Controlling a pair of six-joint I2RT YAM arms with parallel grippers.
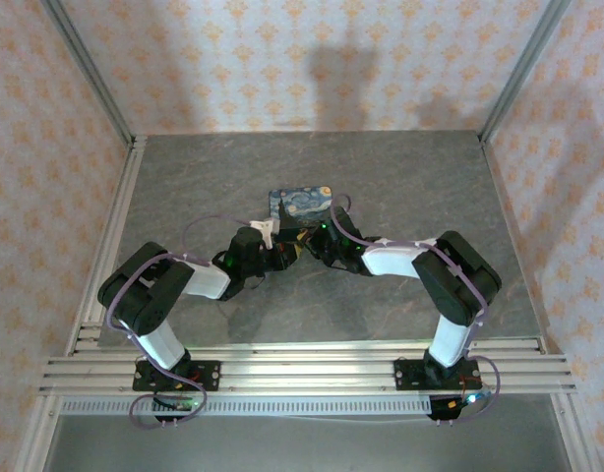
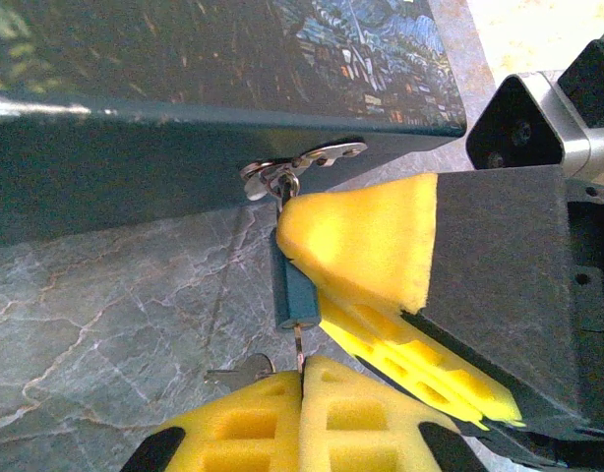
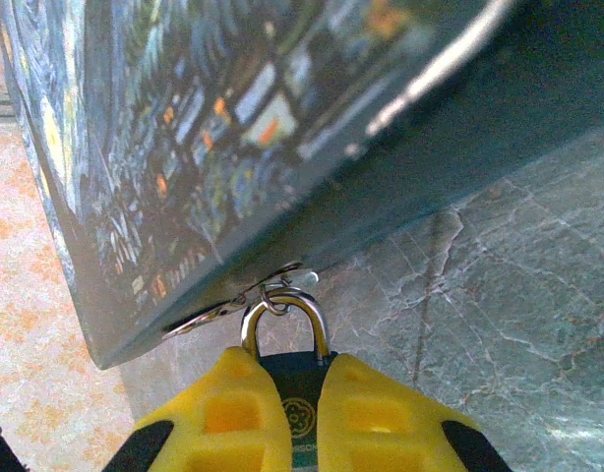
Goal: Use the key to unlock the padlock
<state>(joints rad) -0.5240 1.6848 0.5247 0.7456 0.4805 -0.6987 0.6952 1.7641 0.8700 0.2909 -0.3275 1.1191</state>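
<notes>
Looking down from above, both arms meet at the near side of the painted box (image 1: 300,202) mid-worktop (image 1: 410,177), with the left pincer (image 1: 280,243) and right pincer (image 1: 310,239) close together. From the left wrist, the left pincer is closed on the key (image 2: 298,346), whose blade runs up to the bottom of the padlock (image 2: 292,295) hanging from the box's hasp (image 2: 302,167). From the right wrist, the right pincer clamps the padlock body, with the shackle (image 3: 322,324) looped through the hasp ring.

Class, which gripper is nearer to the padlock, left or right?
Right: the right gripper clamps the padlock between its fingers. The left gripper sits just off its bottom end, shut on the key.
</notes>
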